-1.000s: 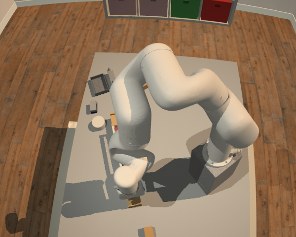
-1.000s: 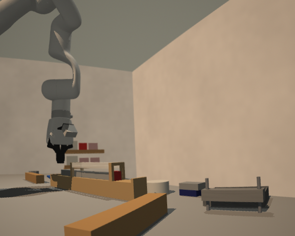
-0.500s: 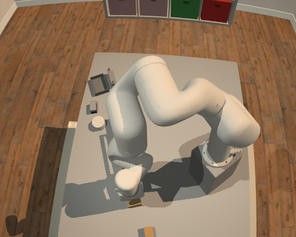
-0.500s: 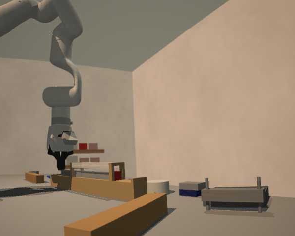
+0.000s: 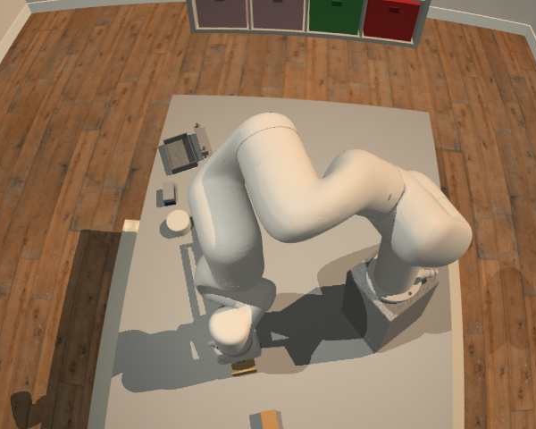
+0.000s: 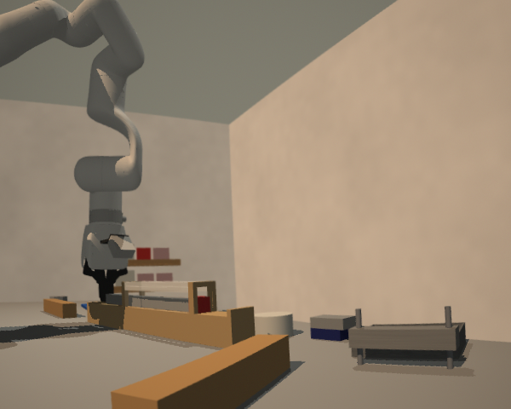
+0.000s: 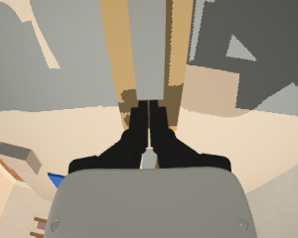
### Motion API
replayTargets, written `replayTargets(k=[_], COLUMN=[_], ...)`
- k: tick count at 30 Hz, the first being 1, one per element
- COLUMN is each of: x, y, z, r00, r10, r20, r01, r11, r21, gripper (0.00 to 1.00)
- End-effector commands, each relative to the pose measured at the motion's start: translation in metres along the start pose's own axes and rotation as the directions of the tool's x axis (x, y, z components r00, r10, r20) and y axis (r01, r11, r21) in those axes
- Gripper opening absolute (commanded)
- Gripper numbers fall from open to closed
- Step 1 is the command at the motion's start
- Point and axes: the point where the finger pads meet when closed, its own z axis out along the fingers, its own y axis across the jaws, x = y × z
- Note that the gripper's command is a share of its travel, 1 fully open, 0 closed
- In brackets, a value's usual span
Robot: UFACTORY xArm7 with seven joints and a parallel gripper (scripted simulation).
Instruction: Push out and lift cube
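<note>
The channel point(image 6: 176, 323) is a long wooden trough with orange walls. In the wrist view it point(image 7: 147, 27) runs straight away from my fingers, with a grey bar lying between its walls. A small red cube point(image 6: 203, 303) shows through a wooden frame over the channel, towards the end near the exterior camera. My gripper point(image 6: 104, 294) is shut on nothing and points straight down at the opposite end, where a dark brown end piece point(image 6: 102, 314) sits. In the wrist view the closed fingertips point(image 7: 149, 111) are right at that dark end. In the top view the arm hides most of the channel; only its end point(image 5: 243, 367) shows.
A long orange bar point(image 6: 203, 374) lies on the table near the exterior camera. A small orange block point(image 5: 271, 419) lies beyond the gripper's end of the channel. A white cylinder point(image 5: 177, 220), a grey-and-blue box point(image 5: 169, 191) and a grey tray with posts point(image 5: 180, 152) stand along the left. The robot base point(image 5: 388, 299) is at the right.
</note>
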Motion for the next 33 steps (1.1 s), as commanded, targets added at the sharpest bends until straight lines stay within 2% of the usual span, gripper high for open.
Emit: replayTargets(k=[1, 33], x=[0.003, 0.031], y=[-0.001, -0.001], z=[-0.001, -0.001], r00=[1.000, 1.000], r10=[0.000, 0.000], r20=[0.001, 0.001], r01=[0.000, 0.000], r11=[1.000, 1.000], r21=[0.002, 0.002], gripper=[0.00, 0.00])
